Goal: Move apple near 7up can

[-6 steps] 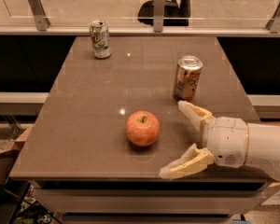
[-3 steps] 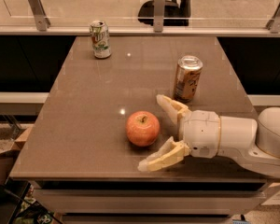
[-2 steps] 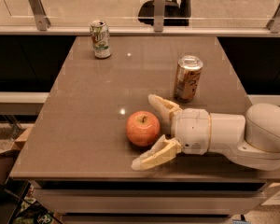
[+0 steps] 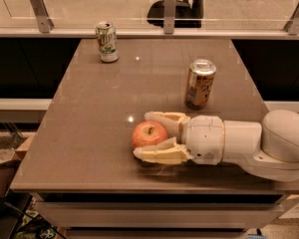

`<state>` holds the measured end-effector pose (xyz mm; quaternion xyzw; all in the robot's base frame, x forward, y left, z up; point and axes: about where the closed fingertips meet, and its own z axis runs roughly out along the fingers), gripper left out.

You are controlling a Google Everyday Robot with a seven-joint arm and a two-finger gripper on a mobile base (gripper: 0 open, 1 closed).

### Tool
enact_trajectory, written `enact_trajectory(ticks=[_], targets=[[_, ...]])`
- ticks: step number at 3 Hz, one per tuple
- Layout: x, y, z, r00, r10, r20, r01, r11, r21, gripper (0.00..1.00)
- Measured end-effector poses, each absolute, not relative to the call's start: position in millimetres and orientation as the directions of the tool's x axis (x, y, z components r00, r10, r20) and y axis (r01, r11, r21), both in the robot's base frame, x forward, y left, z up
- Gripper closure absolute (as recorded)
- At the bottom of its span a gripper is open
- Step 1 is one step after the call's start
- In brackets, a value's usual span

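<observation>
I've got the end effector (image 4: 150, 136) low on the counter (image 4: 89, 118), coming in from the right w/ its cream fingers (image 4: 162, 155) apart, one either side of the apple (image 4: 148, 134). Can't tell if they touch it. Apple sits near the front edge, center. 7up can (image 4: 107, 42) stands upright at back left, well apart. Brown-gold can (image 4: 199, 83) stands just behind the arm.

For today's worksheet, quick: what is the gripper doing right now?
Gripper: at the table's front, fingers open around the apple, not yet shut on it.
</observation>
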<state>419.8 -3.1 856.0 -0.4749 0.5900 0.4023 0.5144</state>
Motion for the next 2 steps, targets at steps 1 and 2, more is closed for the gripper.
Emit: enact_trajectory(ticks=[1,2], targets=[[419.1,-1.1,856.9,-0.017,-0.148,-0.989,-0.975,0.221,-0.016,0.64],[418.4,0.9,857.9,-0.015,-0.149,-0.989,-0.976,0.218,-0.018,0.87]])
